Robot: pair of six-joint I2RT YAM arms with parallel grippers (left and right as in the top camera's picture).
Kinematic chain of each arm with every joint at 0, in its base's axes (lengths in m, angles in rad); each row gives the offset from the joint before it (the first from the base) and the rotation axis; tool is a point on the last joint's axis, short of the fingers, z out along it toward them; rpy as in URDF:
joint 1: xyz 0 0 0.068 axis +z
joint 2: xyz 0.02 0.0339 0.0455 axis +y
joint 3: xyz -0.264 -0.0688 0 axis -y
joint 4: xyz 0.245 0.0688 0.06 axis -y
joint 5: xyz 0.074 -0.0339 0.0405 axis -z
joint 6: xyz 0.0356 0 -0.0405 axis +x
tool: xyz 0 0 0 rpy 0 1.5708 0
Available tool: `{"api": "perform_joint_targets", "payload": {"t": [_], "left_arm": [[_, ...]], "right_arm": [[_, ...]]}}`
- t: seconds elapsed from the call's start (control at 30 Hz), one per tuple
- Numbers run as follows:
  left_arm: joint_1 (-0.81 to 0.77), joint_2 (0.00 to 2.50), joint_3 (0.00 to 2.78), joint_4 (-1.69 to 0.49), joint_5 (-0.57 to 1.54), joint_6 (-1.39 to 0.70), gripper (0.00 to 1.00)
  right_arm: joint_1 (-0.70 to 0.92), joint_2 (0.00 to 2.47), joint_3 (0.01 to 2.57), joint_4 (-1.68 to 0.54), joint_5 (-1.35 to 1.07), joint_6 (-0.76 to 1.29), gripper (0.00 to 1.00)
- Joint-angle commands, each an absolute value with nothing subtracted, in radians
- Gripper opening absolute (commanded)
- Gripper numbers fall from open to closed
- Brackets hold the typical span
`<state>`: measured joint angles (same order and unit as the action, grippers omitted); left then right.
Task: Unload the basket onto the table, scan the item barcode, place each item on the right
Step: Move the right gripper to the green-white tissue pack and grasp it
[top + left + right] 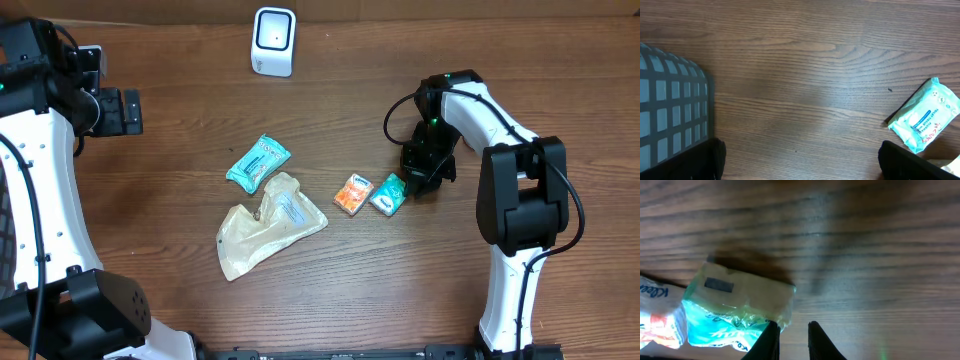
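A small green tissue packet [388,194] lies on the wooden table beside an orange packet [352,194]. In the right wrist view the green packet [735,307] shows a dark label patch [719,284] on its pale end. My right gripper [792,325] is down at the packet's right end [420,183]. Its fingers stand a narrow gap apart with only bare wood between them. The packet's corner touches the outside of the left finger [769,337]. A white scanner [273,41] stands at the back edge. My left gripper [800,160] hangs wide open at the far left [125,110], holding nothing.
A teal wipes pack [258,162] lies left of centre, also in the left wrist view [925,116]. A crumpled clear bag [268,225] lies just below it. The orange packet [657,315] lies just left of the green one. A black grid basket [670,110] sits under the left arm.
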<state>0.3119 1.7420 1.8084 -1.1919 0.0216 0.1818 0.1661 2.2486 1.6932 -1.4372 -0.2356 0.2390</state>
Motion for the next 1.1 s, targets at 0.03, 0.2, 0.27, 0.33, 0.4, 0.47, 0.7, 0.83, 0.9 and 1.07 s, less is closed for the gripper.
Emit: {"api": "perform_joint_targets", "payload": {"t": [0.03, 0.2, 0.27, 0.33, 0.4, 0.47, 0.7, 0.83, 0.9, 1.07], "left_arm": [[0.307, 1.746, 1.806, -1.193, 0.022, 0.163, 1.0], [0.306, 1.746, 1.806, -1.193, 0.022, 0.163, 1.0], [0.307, 1.746, 1.806, -1.193, 0.022, 0.163, 1.0], [0.307, 1.746, 1.806, -1.192, 0.022, 0.163, 1.0], [0.307, 1.746, 1.806, -1.192, 0.022, 0.163, 1.0], [0.307, 1.746, 1.806, -1.192, 0.022, 0.163, 1.0], [0.307, 1.746, 1.806, -1.193, 0.022, 0.163, 1.0], [0.307, 1.746, 1.806, -1.193, 0.022, 0.163, 1.0], [0.307, 1.746, 1.806, -1.193, 0.022, 0.163, 1.0], [0.307, 1.746, 1.806, -1.193, 0.022, 0.163, 1.0]], "right_arm": [[0.169, 2.233, 1.689, -1.314, -0.229, 0.262, 0.17], [0.169, 2.233, 1.74, -1.198, -0.23, 0.261, 0.33], [0.168, 2.232, 1.802, -1.224, -0.236, 0.26, 0.35], [0.168, 2.232, 1.87, -1.269, -0.25, 0.257, 0.35], [0.168, 2.232, 1.934, -1.324, -0.281, 0.258, 0.35], [0.168, 2.231, 1.978, -1.386, -0.326, 0.266, 0.4], [0.184, 2.233, 1.897, -1.446, -0.334, 0.318, 0.57], [0.202, 2.233, 1.811, -1.406, -0.335, 0.318, 0.57], [0.212, 2.233, 1.776, -1.382, -0.335, 0.318, 0.56], [0.23, 2.233, 1.766, -1.329, -0.331, 0.287, 0.5]]}}
